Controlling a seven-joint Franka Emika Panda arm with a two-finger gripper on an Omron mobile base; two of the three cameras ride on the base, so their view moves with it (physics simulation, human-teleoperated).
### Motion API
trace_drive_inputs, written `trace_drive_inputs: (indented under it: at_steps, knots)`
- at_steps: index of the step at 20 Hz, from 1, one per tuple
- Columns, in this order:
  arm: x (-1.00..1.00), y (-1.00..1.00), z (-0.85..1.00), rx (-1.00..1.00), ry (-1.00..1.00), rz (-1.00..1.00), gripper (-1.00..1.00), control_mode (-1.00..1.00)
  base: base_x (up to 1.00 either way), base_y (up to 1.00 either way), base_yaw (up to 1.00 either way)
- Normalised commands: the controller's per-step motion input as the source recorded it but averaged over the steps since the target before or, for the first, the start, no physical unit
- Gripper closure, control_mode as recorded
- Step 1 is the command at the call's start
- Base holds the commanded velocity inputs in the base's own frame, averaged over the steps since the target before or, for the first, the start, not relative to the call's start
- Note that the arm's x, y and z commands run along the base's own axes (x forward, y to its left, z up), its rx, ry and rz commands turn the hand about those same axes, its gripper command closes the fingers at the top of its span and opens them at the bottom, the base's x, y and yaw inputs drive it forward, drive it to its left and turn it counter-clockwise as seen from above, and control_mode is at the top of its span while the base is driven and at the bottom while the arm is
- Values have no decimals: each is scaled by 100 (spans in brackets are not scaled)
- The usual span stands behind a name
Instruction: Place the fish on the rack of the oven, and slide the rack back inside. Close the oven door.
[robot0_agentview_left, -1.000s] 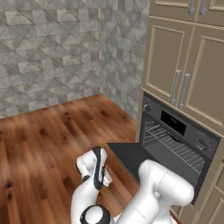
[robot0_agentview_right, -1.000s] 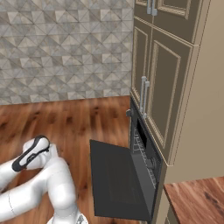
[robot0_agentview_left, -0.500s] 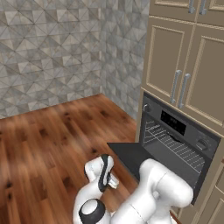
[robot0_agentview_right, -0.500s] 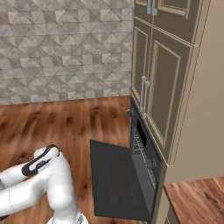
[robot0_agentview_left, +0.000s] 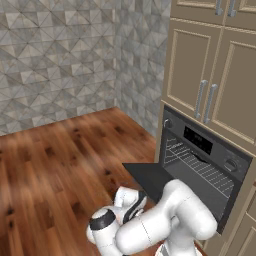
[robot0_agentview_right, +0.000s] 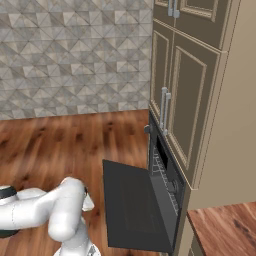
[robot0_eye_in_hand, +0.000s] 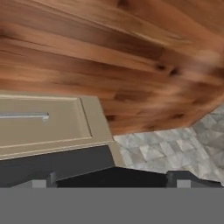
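The oven (robot0_agentview_left: 205, 144) stands in the beige cabinet wall with its door (robot0_agentview_left: 150, 176) folded down flat. Inside the cavity lies the silver wire rack (robot0_agentview_left: 197, 165), also seen edge-on as the rack (robot0_agentview_right: 161, 176) in the right base view above the door (robot0_agentview_right: 132, 205). My arm is folded low in front of the door, with the hand (robot0_agentview_left: 134, 206) near the door's front left corner. In the hand view my gripper (robot0_eye_in_hand: 111, 181) is open, its fingertips (robot0_eye_in_hand: 43, 181) far apart with nothing between them. The fish is out of view.
Beige cabinet doors with bar handles (robot0_agentview_left: 205, 100) rise above the oven. The hand view, rolled, holds a beige panel with a metal handle (robot0_eye_in_hand: 26, 116), a dark surface (robot0_eye_in_hand: 65, 164), wood floor (robot0_eye_in_hand: 109, 52) and grey stone wall (robot0_eye_in_hand: 166, 153). A wooden counter corner (robot0_agentview_right: 225, 230) is at the right.
The arm has folded further, carrying the hand lower and to the right, toward the open oven door. Oven, door and rack have not moved.
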Motion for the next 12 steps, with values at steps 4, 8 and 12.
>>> trace_drive_inputs:
  at_steps: [4, 8, 12]
  knots:
    - [46, 49, -99, -25, 4, -7, -100, -100, 0, 0, 0]
    - [43, 35, -84, -24, 1, -8, -100, -100, 0, 0, 0]
    - [37, 4, -61, -25, 0, -13, -100, -100, 0, 0, 0]
